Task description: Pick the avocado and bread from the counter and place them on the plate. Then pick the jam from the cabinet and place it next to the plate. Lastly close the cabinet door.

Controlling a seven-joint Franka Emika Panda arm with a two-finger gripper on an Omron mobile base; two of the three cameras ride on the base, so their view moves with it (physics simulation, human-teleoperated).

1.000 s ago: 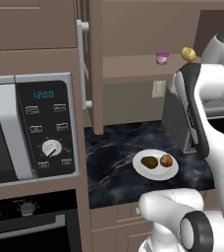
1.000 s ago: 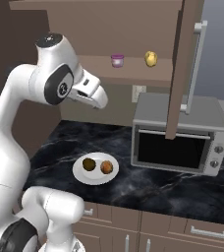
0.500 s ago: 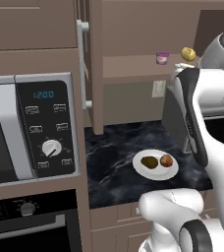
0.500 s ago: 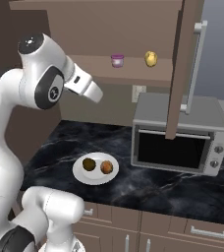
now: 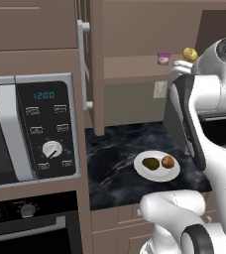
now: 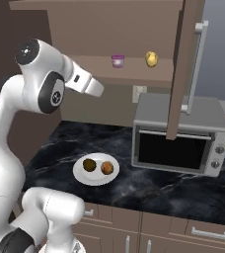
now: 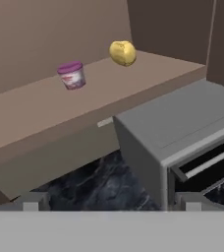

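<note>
The claw (image 7: pixel 112 202) is gaping wide, gripping nothing, facing the squat pink jam (image 7: pixel 71 75) on the smooth wooden cabinet (image 7: pixel 45 106) shelf beside a glossy yellow bell pepper.

- Flat, even rendered light in all views; no glare or hot spots.
- Soft shadow beneath the plate (image 6: pixel 95 169) on the tabletop (image 6: pixel 154 185); the cabinet (image 5: pixel 135 30) interior sits dimmer.
- Low resolution softens edges; microwave (image 5: pixel 33 129) labels are unreadable.
- Hand view slightly hazy, jam (image 7: pixel 71 75) label blurred.
- No visible edge distortion.
</note>
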